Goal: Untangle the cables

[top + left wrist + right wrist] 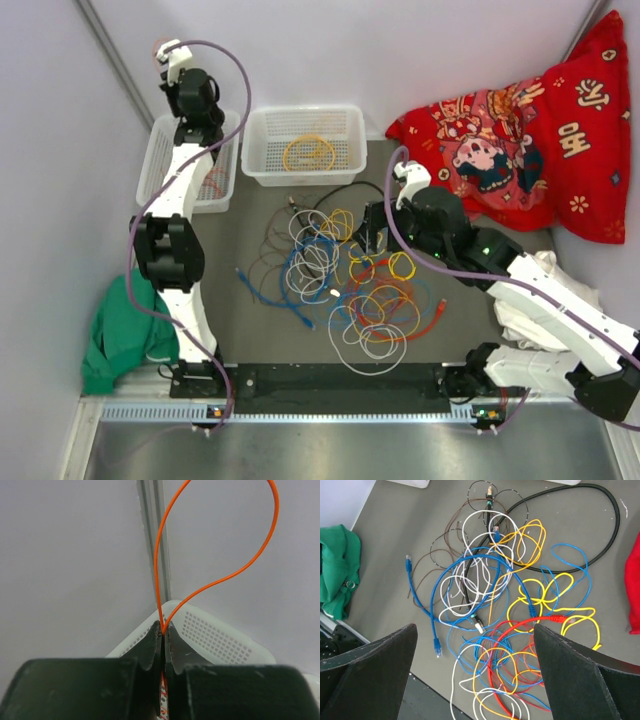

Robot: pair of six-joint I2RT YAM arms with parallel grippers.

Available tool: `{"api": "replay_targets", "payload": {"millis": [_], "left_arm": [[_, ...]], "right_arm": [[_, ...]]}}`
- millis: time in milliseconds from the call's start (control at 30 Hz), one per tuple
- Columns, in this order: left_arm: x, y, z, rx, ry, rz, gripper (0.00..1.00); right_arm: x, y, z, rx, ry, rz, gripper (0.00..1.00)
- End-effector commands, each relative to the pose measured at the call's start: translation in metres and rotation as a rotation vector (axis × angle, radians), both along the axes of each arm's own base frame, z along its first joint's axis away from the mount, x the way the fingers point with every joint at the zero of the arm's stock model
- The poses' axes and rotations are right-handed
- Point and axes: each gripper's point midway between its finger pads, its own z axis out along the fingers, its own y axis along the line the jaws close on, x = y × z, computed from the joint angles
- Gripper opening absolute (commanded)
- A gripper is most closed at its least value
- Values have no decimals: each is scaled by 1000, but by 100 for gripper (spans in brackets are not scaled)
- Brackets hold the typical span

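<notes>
The tangled cables (340,285) lie in a loose pile mid-table: blue, white, yellow, orange, red, brown and black loops with plug ends. In the right wrist view the pile (495,595) lies spread below my right gripper (475,630). That gripper (375,232) hangs open and empty over the pile's far right side. My left gripper (172,58) is raised at the far left above a white basket (160,165). It is shut on a thin orange cable (220,580), which loops up from its closed jaws (163,627).
A second white basket (262,150) at the back holds a coiled yellow-orange cable (308,152). A red patterned cloth (530,120) lies back right, a green cloth (125,335) front left, a white cloth (545,275) right. Walls stand close at the left and back.
</notes>
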Motion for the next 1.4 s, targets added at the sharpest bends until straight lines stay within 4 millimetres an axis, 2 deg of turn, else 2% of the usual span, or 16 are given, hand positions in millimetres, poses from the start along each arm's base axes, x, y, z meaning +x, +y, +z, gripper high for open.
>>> {"api": "replay_targets", "payload": {"millis": [0,100,133,367,433,467,500,533,567,633,667,733,833,967,1133,1367], "left_arm": [[1,15,7,-27,-36,40,30],[3,14,6,-15,-22,27,69],[2,14,9,-12,-25,24,98],[-22,6,40,-52,-63,12,99],[-41,-11,61,-86,-112,-25,99],[-46,-21,47,-101,-90,-44,99],[-63,-43,68,-116,-134,-107,99],[-71,-57,67,-132,-135,-148,99],[-77,-74,43,-163,-98,-193,99],[-101,-128,51,-214,-119,-397,99],[-107,-150,20,-257,-71,-477,99],[-135,-207,8,-345,-33,-708,99],[-175,-260,-63,-483,148,-856,99],[-232,-306,-122,-555,329,-967,99],[-285,-321,-162,-629,420,-1027,99],[-317,-304,-181,-618,467,-1004,99]], "right_arm": [[7,6,15,59,-32,0,99],[7,6,13,55,-26,-4,99],[7,6,14,55,-25,-3,99],[4,3,13,70,-12,-18,99],[3,2,12,78,-6,-24,99],[2,1,6,74,2,-26,99],[1,0,5,75,3,-30,99],[1,-2,1,76,8,-39,99],[0,-3,-7,65,19,-43,99],[-1,-5,-16,57,31,-53,99],[-2,-8,-29,33,51,-59,99],[-1,-12,-45,9,80,-91,99],[-2,-22,-77,-31,133,-156,99],[-13,-27,-124,-71,221,-160,98],[-21,-33,-166,-78,293,-209,98],[-15,-57,-206,-217,309,-319,98]]}}
